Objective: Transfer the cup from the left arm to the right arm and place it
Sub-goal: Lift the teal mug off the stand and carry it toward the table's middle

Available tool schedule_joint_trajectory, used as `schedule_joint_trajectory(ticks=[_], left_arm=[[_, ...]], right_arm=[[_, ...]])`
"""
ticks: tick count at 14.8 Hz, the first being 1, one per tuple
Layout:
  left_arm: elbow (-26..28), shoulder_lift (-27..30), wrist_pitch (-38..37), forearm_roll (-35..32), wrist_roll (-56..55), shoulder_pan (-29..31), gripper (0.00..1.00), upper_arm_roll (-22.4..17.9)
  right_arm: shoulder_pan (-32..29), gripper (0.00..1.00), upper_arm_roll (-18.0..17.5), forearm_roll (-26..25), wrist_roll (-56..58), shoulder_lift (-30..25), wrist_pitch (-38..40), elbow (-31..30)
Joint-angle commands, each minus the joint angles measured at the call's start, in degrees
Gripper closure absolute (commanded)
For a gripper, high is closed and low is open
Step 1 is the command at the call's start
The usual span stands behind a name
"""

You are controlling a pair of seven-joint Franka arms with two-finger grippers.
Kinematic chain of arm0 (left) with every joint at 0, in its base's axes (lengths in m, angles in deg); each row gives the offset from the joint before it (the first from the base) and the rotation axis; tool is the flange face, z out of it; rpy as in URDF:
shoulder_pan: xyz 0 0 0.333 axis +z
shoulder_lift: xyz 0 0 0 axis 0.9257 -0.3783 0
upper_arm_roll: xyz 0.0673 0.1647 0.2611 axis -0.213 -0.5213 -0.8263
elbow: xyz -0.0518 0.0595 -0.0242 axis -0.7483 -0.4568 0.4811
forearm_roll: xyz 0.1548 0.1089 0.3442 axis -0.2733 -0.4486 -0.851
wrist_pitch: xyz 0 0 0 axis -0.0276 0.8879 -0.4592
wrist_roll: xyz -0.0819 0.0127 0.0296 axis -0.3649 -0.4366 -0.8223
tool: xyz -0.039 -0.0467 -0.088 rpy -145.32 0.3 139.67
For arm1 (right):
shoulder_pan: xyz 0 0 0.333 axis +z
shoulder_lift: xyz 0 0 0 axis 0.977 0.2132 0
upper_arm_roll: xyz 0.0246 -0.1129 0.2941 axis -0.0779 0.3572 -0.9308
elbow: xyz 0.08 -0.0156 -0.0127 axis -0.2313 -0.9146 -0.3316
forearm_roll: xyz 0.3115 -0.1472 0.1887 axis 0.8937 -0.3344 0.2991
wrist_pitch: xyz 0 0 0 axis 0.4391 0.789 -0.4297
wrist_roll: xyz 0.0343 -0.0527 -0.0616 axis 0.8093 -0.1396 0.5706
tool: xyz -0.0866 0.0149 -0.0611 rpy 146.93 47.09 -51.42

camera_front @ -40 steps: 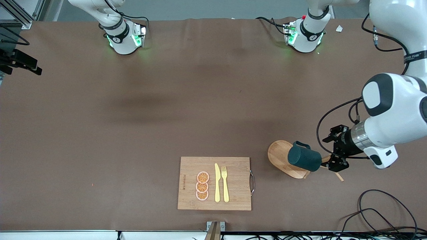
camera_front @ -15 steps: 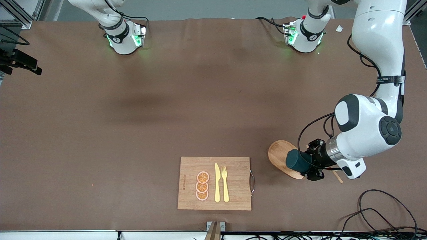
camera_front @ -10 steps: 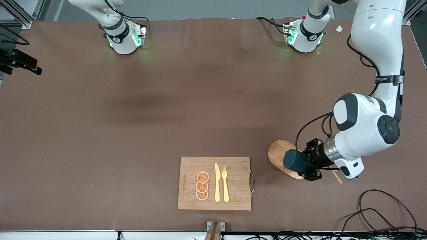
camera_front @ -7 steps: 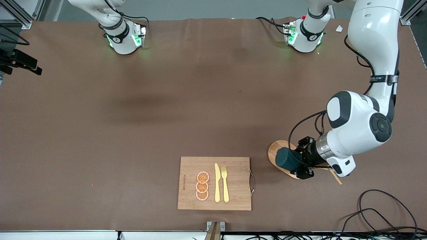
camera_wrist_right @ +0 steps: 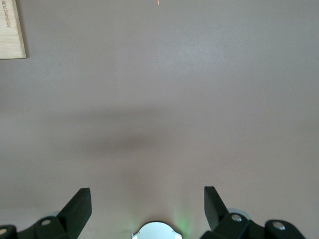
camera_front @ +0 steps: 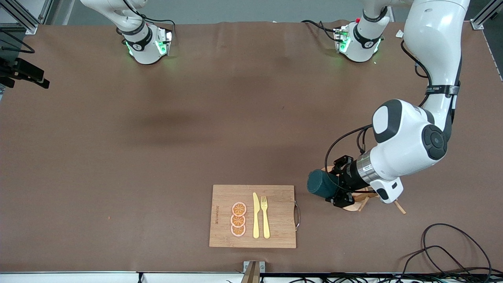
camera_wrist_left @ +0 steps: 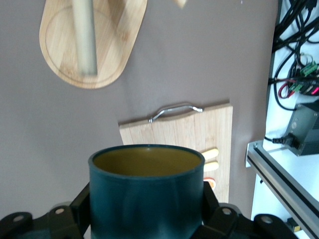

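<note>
1. Teal and smooth, the cup [camera_front: 319, 184] is clamped between the closed fingers of the left gripper [camera_front: 334, 188], in the lower right part of the front view, held on its side over the table [camera_front: 157, 137].
2. In the left wrist view the cup [camera_wrist_left: 146, 194] fills the lower middle of the frame, its mustard-yellow inside showing, with the gripper's black fingers [camera_wrist_left: 219, 219] pressed against its sides.
3. The small wooden mug tree stands on the table under the left wrist, mostly hidden by it in the front view.
4. The wooden board [camera_front: 275, 236], at the lower centre of the front view, carries three orange slices [camera_front: 238, 219], a yellow knife [camera_front: 256, 216] and a yellow fork [camera_front: 265, 218].
5. The right arm waits; its right gripper [camera_wrist_right: 147, 204] hangs over bare table with its jaws spread wide and nothing between them.
</note>
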Motion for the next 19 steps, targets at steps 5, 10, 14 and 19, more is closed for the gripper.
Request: schedule_joint_trajectory(ticks=[5, 10, 14, 19], left_arm=[[0.4, 4.1, 1.6, -9.7, -6.4, -13.2, 0.53, -0.2], [0.4, 3.6, 6.4, -25.9, -13.4, -24.0, 0.55, -0.2], [0.5, 1.2, 11.9, -38.8, -13.4, -30.3, 0.55, -0.1], [0.5, -4.7, 16.8, -59.8, -13.4, -36.8, 0.57, -0.3]], right_arm=[[-0.1, 0.0, 0.0, 0.5, 0.0, -1.6, 0.0, -1.6], [-0.1, 0.0, 0.0, 0.4, 0.0, -1.6, 0.1, -1.6], [-0.1, 0.0, 0.0, 0.4, 0.0, -1.6, 0.1, -1.5], [-0.2, 0.0, 0.0, 0.4, 0.0, -1.5, 0.1, -1.4]])
